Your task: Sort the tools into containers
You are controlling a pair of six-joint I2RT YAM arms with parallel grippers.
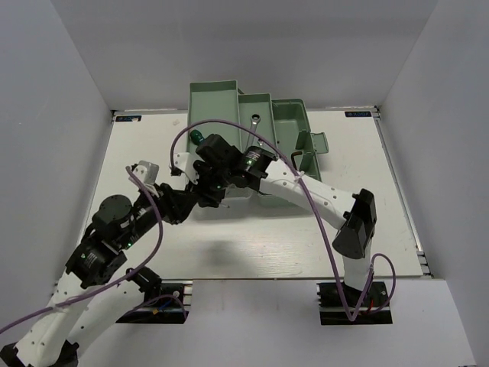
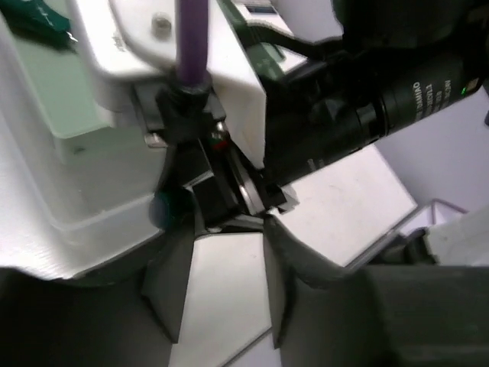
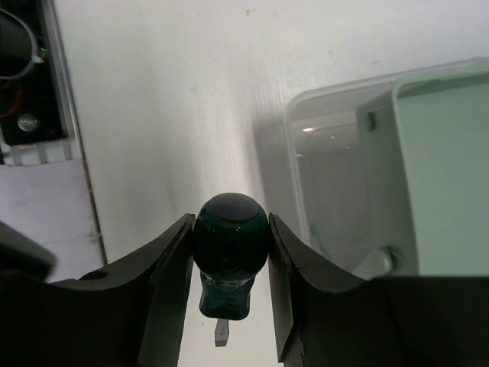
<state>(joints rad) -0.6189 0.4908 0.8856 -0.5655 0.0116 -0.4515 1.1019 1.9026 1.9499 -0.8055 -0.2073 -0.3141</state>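
From above, the right arm covers the near half of the toolbox, and the wrench inside it runs under that arm. At the toolbox's left edge only a green sliver of the screwdriver shows. The right wrist view cuts the toolbox off at its right edge. The left wrist view blurs its wall, and a green shape beside it is clipped by the corner.

Left gripper with dark fingers spread above flat white table; right arm's black-and-white wrist and purple cable close ahead
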